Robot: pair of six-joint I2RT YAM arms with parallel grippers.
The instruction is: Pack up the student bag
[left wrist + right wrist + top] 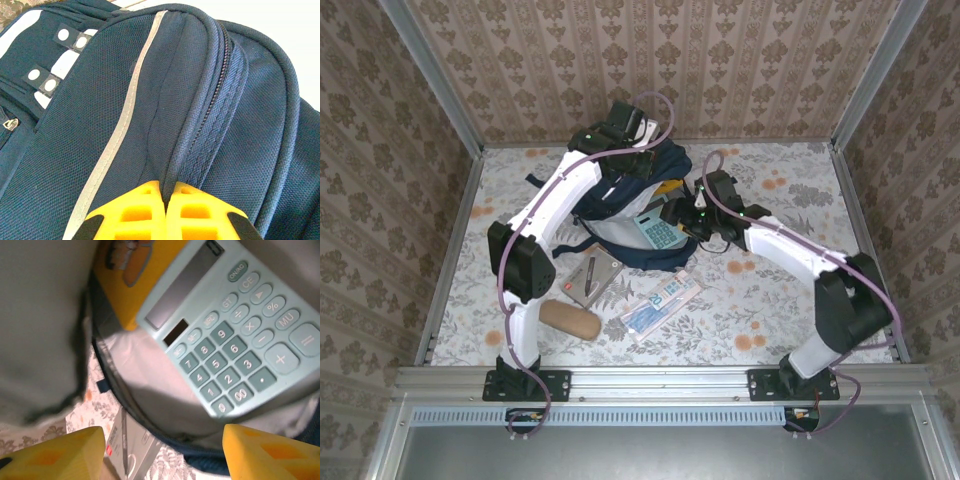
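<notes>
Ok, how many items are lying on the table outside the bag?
3: a brown pouch nearest the front, a grey packet just beyond it, a pale flat packet to their right. The bag may hide others.

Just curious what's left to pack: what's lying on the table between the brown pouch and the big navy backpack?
A flat grey package lies between the brown pouch and the student bag, as the top view shows.
</notes>
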